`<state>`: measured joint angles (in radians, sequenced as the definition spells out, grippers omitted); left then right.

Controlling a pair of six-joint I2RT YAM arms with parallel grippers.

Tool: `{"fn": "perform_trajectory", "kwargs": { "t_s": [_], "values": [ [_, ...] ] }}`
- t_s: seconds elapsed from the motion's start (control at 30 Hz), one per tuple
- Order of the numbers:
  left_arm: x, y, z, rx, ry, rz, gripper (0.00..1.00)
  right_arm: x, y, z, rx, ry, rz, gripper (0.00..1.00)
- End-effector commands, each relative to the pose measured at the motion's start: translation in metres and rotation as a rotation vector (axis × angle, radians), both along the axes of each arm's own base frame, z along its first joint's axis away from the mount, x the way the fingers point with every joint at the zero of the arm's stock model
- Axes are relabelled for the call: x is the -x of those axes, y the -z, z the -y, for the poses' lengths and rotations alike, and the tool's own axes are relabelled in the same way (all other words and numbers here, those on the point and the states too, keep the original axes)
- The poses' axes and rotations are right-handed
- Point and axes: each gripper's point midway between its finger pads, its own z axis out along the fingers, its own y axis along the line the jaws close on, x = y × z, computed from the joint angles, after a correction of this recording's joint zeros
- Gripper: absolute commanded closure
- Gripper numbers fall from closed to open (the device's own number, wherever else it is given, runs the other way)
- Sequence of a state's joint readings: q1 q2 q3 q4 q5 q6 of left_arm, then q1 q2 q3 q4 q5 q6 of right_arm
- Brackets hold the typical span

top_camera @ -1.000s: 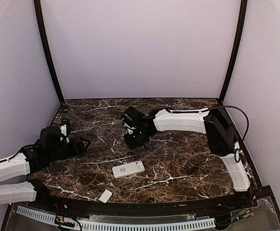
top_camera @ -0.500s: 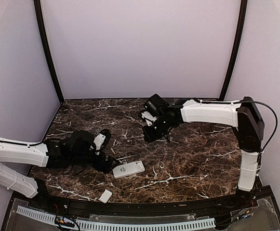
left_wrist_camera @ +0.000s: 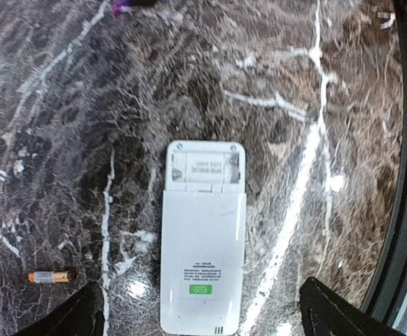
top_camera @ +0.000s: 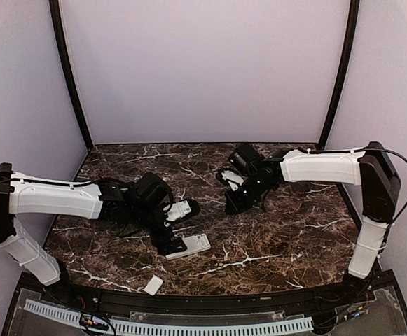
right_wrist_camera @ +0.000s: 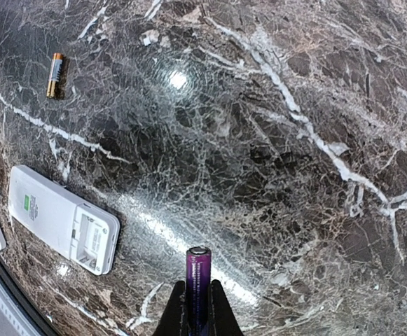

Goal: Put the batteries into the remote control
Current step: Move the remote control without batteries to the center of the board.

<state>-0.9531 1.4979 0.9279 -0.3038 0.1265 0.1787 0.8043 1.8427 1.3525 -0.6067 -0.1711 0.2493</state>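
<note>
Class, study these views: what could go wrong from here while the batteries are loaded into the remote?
The right tool pinches the purple battery by one end; it may pivot or slip during insertion. The left tool stands open around the remote control, which may slide on the glossy table. The loose gold battery nearby could get knocked away.

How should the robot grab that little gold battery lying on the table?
Probably across its middle, coming straight down from above: the gold battery lies flat on the table, clear of the remote, so both long sides are free.
</note>
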Motion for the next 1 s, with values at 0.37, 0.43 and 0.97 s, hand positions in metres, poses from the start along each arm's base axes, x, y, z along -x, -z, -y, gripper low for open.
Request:
{"fn": "perform_trajectory", "kwargs": {
  "t_s": [0.37,0.43,0.97],
  "values": [
    [0.016,0.069,-0.016,-0.22,0.153,-0.084,0.01,0.021,-0.001,0.006,-0.092,0.005,-0.043,1.0],
    [0.011,0.073,-0.015,-0.224,0.138,-0.074,0.01,0.024,-0.003,0.01,-0.096,0.006,-0.04,1.0],
    [0.009,0.086,-0.012,-0.229,0.144,-0.144,0.34,0.018,-0.003,0.024,-0.073,0.07,-0.034,1.0]
  ]
}}
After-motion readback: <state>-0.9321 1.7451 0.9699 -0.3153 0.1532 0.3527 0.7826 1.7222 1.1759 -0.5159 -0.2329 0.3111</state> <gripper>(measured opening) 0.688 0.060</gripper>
